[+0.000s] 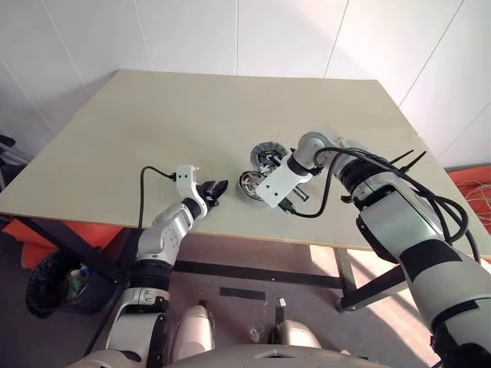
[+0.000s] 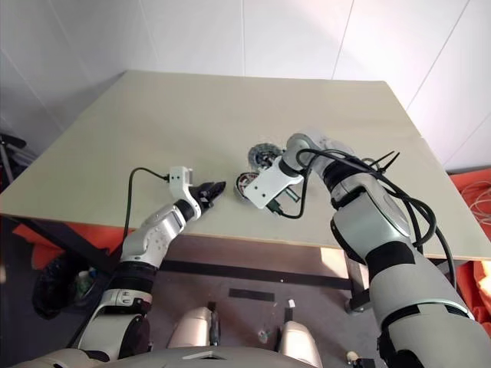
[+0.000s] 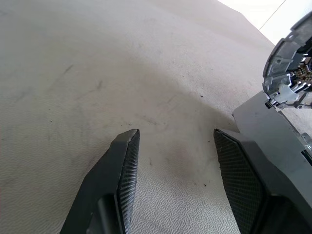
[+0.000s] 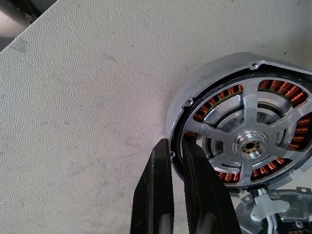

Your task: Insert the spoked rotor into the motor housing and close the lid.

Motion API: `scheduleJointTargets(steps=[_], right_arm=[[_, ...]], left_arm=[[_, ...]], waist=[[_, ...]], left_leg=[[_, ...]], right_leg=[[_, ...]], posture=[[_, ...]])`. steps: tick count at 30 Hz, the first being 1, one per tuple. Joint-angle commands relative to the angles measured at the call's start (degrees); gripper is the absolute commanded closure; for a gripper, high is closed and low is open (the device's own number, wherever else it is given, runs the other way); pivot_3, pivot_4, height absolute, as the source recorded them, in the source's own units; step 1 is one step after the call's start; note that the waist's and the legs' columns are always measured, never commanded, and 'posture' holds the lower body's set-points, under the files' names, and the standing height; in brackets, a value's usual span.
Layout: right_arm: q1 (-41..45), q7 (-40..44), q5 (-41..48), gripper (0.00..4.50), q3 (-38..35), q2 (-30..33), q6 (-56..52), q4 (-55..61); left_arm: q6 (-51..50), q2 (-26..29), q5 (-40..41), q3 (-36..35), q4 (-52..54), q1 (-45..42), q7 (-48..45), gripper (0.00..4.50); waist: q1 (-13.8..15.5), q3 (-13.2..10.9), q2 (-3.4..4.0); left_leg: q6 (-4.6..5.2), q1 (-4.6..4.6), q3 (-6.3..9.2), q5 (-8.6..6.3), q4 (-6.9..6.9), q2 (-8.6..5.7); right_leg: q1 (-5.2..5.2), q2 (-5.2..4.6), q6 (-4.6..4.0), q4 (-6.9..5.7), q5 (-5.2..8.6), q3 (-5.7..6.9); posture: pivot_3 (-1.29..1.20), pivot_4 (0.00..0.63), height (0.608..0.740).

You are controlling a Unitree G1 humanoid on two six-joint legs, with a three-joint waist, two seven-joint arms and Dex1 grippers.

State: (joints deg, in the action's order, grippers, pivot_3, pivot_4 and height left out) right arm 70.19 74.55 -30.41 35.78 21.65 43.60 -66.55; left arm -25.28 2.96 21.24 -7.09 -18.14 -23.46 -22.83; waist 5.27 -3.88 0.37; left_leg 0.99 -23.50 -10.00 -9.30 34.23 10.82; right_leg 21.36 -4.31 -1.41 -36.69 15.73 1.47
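Observation:
The motor housing [image 4: 204,83] lies on the table near its front edge, with coppery windings showing inside. The spoked rotor [image 4: 251,145] sits in it, silver spokes and hub facing up inside a black rim. My right gripper [image 4: 174,142] points steeply down and is shut on the housing's rim, one finger outside the wall and one inside. In the head views the housing [image 1: 249,182] is partly hidden under this gripper. The grey finned lid [image 1: 268,156] lies just behind it. My left gripper [image 1: 217,189] hovers open and empty to the left, its fingers [image 3: 127,161] over bare table.
The beige table [image 1: 153,115] has wide free room behind and to the left of the parts. Its front edge runs just below both grippers. A black cable [image 1: 318,203] loops off my right wrist. A dark bin [image 1: 54,284] stands on the floor at the left.

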Motion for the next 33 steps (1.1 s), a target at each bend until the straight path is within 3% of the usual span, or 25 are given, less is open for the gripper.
scheduleJointTargets(steps=[1, 24, 33], right_arm=[[0.8, -0.74, -0.01, 4.5, -0.47, 0.55, 0.16, 0.66], [3.96, 0.97, 0.92, 4.5, -2.04, 4.58, 2.79, 3.16], [6.0, -0.79, 0.58, 4.5, -3.86, 6.19, -5.43, 3.77]], left_arm=[[0.95, 0.07, 0.06, -0.21, 0.49, -0.3, 0.21, 1.93], [2.55, -1.13, -0.05, -0.02, -1.93, -0.83, 0.24, 1.93], [3.31, -1.83, 0.0, -0.11, -2.38, -0.35, 0.46, 1.93]], waist=[[0.0, 0.0, 0.0], [0.12, 0.0, 0.0], [0.15, -0.01, 0.0]], left_leg=[[0.0, 0.0, 0.0, 0.0, 0.0, 0.0], [0.0, -0.02, 0.0, 0.0, 0.01, -0.01], [0.0, -0.03, 0.0, 0.0, 0.01, -0.01]], right_leg=[[0.0, 0.0, 0.0, 0.0, 0.0, 0.0], [0.01, 0.0, 0.0, 0.0, 0.0, 0.0], [0.01, 0.0, 0.0, 0.0, 0.0, 0.01]], posture=[[0.0, 0.0, 0.74], [0.0, 0.0, 0.74], [0.0, 0.0, 0.74]])
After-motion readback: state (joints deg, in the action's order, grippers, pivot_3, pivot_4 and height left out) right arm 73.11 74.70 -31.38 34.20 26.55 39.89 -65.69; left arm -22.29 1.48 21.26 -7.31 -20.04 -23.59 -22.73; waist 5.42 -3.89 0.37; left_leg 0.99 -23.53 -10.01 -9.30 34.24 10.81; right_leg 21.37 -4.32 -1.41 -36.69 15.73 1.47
